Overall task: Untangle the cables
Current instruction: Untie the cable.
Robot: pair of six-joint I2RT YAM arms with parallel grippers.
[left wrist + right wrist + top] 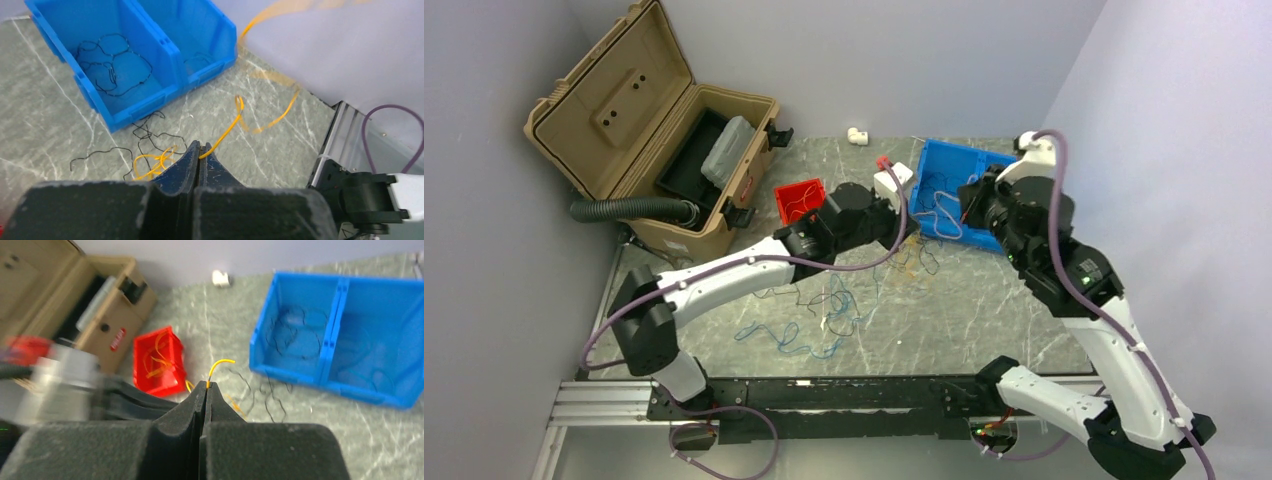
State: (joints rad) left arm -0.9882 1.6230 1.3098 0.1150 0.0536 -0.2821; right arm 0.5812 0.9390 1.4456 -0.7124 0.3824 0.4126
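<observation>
We find the left gripper [200, 148] with its matte, grainy black jaws pressed together on a thin orange strand [227, 129], which curls away toward 1 o'clock in the left wrist view. The right gripper [206, 386] is likewise clamped, on a hooked orange tip [220, 362]. We cannot tell whether it is the same strand.

The cables [824, 310] lie as hair-thin orange, blue and dark loops at the centre of the grey veined stone table [984, 310].

The left wrist view resolves dark loops [112, 67] in one compartment of the glossy blue divided bin [220, 37]. The right wrist view shows orange wires [160, 362] in the red bin [162, 385].

Only the top view shows the black ribbed hose [629, 208] at the open tan case [614, 120], at 10 o'clock.
</observation>
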